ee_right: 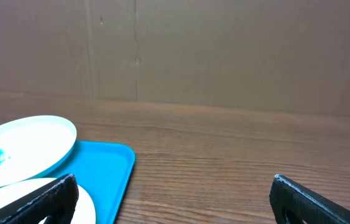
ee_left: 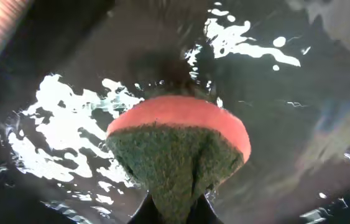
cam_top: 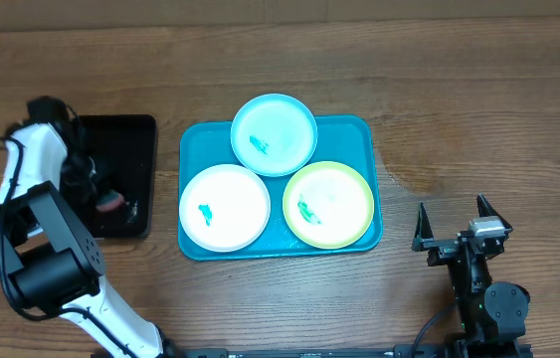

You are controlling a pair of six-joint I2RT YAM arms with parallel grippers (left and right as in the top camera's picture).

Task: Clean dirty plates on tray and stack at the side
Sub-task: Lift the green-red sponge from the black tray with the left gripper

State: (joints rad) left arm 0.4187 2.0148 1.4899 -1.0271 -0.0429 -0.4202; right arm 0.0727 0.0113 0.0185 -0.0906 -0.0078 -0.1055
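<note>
Plates, three, green-smeared, lie on turquoise tray. Left gripper pinches sponge over black tray, left. Right gripper gapes wide, empty, near right.

Large turquoise rectangular plastic tray flat, mid-table. White round plastic plate in its front-left corner, yellow-green plate front-right, light cyan plate overhanging far edge. Teal smear on each.

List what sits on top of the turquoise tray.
Three plates: a white plate, a light cyan plate overhanging the far rim, and a yellow-green plate, each with a teal smear. The tray floor beneath them is hidden.
</note>
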